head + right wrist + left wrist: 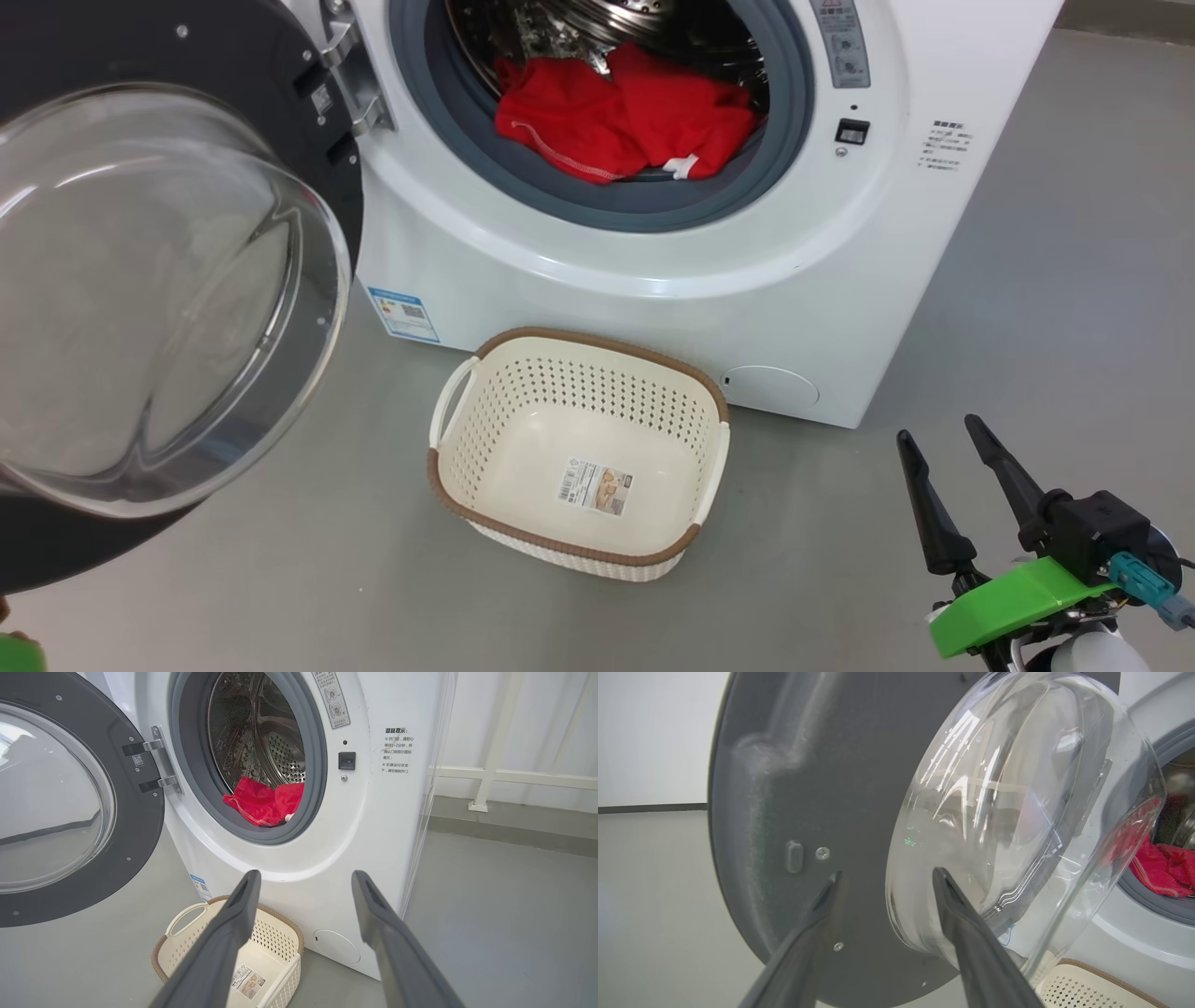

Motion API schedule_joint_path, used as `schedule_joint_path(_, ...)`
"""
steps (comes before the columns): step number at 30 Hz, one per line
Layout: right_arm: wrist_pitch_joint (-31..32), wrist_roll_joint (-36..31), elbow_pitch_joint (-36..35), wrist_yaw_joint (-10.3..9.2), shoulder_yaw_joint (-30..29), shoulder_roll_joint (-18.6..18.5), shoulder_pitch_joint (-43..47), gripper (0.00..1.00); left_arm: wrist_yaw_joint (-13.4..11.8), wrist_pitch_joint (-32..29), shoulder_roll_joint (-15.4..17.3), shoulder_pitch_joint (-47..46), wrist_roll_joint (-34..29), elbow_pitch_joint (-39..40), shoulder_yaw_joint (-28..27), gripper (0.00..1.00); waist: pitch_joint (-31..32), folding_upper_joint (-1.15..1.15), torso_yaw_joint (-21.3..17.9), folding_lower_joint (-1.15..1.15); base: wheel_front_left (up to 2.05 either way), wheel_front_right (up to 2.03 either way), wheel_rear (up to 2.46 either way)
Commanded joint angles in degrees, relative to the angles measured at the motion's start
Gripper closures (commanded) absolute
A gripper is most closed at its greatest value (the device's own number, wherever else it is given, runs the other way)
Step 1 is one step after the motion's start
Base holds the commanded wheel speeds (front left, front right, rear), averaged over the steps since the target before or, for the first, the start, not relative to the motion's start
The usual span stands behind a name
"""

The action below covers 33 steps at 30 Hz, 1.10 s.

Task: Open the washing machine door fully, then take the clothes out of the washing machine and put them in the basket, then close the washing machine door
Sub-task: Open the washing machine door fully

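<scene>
**Door open wide, red clothes in the drum, both grippers spread**

The washing machine takes up the upper middle of the head view. The washing machine door hangs open at the left of the frame, hinged at the left of the opening, with its glass bowl bulging toward the camera. The clothes lie heaped low in the steel drum, and their front edge rests on the grey rubber ring. The basket stands on the floor in the lower middle of the frame, just in front of the machine's base. A paper label lies on its bottom.

The right gripper sits at the lower right of the head view, well apart from basket and machine. Its fingers point up the frame and are spread with nothing between them. In the left wrist view, the left gripper is near the door's inner face with its fingers apart. One finger is in front of the dark rim and the other is in front of the edge of the glass bowl. Whether either finger touches the door cannot be told.
</scene>
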State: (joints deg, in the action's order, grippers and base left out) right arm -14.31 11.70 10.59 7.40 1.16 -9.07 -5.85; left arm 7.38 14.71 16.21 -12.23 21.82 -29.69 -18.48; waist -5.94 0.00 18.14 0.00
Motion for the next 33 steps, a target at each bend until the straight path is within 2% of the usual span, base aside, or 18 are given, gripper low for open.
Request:
schedule_joint_path(1,-0.69,1.04,-1.34,0.09,1.35,-0.29,0.14,0.0,0.11,0.29,2.4,-0.14,0.7,2.05,-1.53,0.0,0.29,0.0,-0.46,0.0,0.0,0.0,0.0)
schedule_joint_path(7,-0.69,1.34,-1.59,0.09,0.94,-0.13,0.5,0.0,0.11,0.29,0.29,3.41,1.33,7.62,0.07,0.0,0.9,0.0,-2.53,0.0,0.0,0.0,0.0)
schedule_joint_path(16,-0.69,1.48,-1.94,0.09,0.5,0.46,1.02,0.0,0.11,0.29,-2.5,7.34,1.15,14.99,5.33,0.0,1.34,0.0,-6.63,0.0,0.0,0.0,0.0)
schedule_joint_path(26,-0.69,1.62,-2.64,0.09,-0.19,1.0,1.66,0.0,0.11,0.29,-3.27,10.22,0.62,20.63,10.54,0.0,1.82,0.0,-13.49,0.0,0.0,0.0,0.0)
schedule_joint_path(33,-0.69,1.87,-3.16,0.09,-1.49,1.15,2.86,0.0,0.11,0.29,-3.05,13.02,2.82,23.82,14.16,0.0,1.98,0.0,-17.44,0.0,0.0,0.0,0.0)
